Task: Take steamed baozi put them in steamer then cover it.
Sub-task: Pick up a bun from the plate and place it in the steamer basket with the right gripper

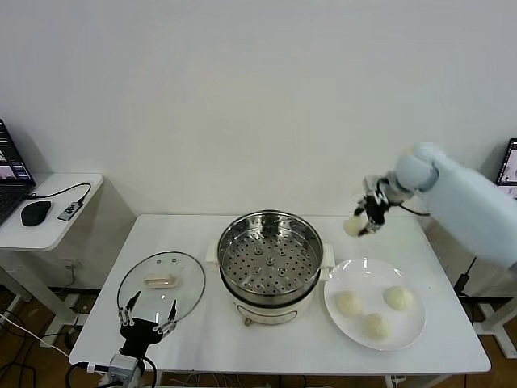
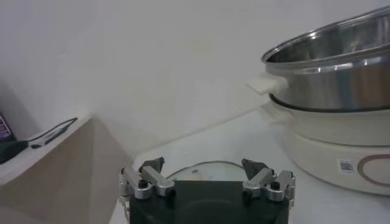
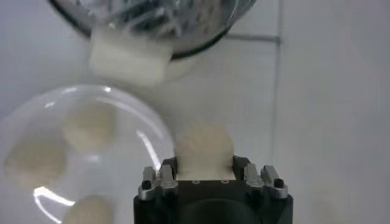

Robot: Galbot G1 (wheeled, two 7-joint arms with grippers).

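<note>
My right gripper (image 1: 365, 221) is shut on one steamed baozi (image 1: 354, 225) and holds it in the air above the table, behind the white plate and right of the steamer (image 1: 270, 257). In the right wrist view the baozi (image 3: 204, 148) sits between the jaws of that gripper (image 3: 204, 164). Three more baozi (image 1: 349, 303) (image 1: 398, 297) (image 1: 374, 325) lie on the plate (image 1: 349, 275). The steamer's perforated tray is bare. The glass cover (image 1: 161, 285) with its cream handle lies flat left of the steamer. My left gripper (image 1: 149, 311) is open and empty at the cover's near edge.
A side table (image 1: 48, 230) at the far left carries a laptop, a mouse (image 1: 35, 212) and a cable. In the left wrist view the steamer (image 2: 335, 91) stands on its white base, with the cover (image 2: 204, 171) just beyond the open left gripper (image 2: 204, 173).
</note>
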